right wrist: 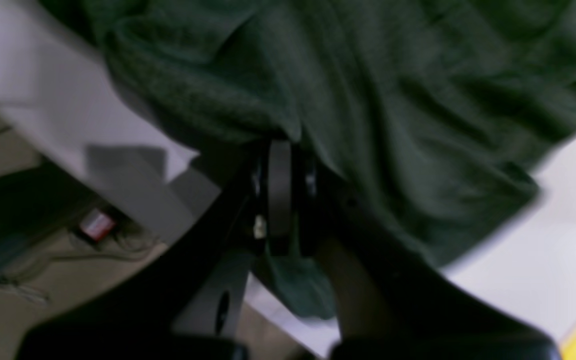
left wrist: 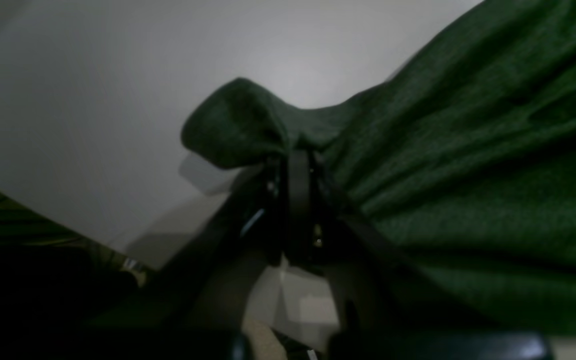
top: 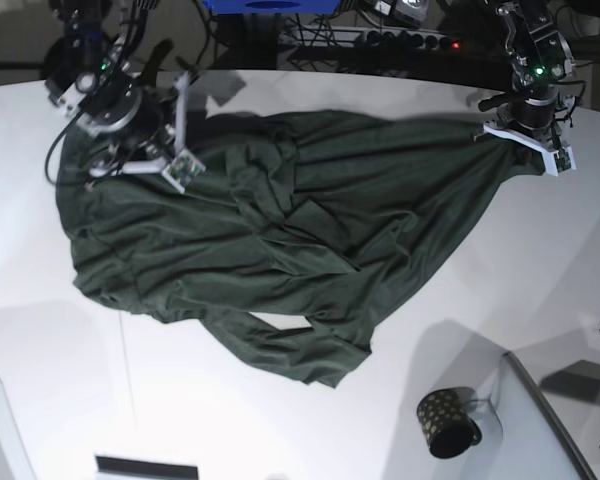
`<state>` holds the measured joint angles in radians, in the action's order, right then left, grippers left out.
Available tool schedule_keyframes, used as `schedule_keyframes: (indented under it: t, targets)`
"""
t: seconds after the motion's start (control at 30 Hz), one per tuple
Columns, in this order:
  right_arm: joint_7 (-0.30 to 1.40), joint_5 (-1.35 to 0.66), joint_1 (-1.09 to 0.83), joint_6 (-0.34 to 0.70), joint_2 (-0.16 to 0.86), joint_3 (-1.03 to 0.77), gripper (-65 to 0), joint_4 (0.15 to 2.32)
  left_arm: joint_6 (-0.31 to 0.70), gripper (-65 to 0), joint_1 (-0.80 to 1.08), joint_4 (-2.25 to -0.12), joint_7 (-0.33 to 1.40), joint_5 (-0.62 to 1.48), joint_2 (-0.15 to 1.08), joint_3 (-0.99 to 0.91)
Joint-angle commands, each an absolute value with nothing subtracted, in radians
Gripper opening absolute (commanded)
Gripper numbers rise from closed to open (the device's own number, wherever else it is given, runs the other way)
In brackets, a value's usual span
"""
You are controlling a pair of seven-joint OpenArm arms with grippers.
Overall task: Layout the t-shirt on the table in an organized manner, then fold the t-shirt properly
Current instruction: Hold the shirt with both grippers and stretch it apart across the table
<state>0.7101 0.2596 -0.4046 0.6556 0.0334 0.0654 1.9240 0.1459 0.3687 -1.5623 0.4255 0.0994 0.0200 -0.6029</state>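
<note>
Left wrist: my left gripper is clenched on a soft, matte fold of the dark green t-shirt, above the smooth white bench.

Right wrist: my right gripper pinches a rumpled edge.

Base: the shirt lies creased across the bench's middle, a gold-dotted mug at five o'clock.

We see bare tabletop near-centre & near-left, room to pass. T-shirt sprawls across the middle, blocking the far half. Near-right: mug just beside grey panel, tight gap btwn them.
</note>
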Motion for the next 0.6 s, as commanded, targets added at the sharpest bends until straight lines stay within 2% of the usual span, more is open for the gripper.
schedule_keyframes:
  t: [0.0,0.17,0.37,0.47,0.57]
  targets:
    - [0.723,0.255,-0.38,0.657,0.036,0.065,-65.0,1.939,0.142,-65.0,0.371,-1.577,0.4,0.101,0.028,-0.608]
    - [0.828,0.255,-0.312,0.657,0.039,0.064,-65.0,1.942,0.142,-65.0,0.375,-1.577,0.4,0.101,0.03,-0.608]
    - [0.837,0.254,-0.225,0.657,0.036,0.065,-63.6,1.848,0.142,-65.0,0.375,-1.577,0.4,0.101,0.03,-0.608]
    - [0.872,0.254,-0.174,0.657,0.033,0.058,-53.6,1.753,0.142,-65.0,0.375,-1.58,0.4,0.101,0.03,-0.608]
    - [0.905,0.255,-0.179,0.651,0.041,0.033,-45.6,1.774,0.142,-65.0,0.377,-1.58,0.4,0.101,0.03,-0.608]
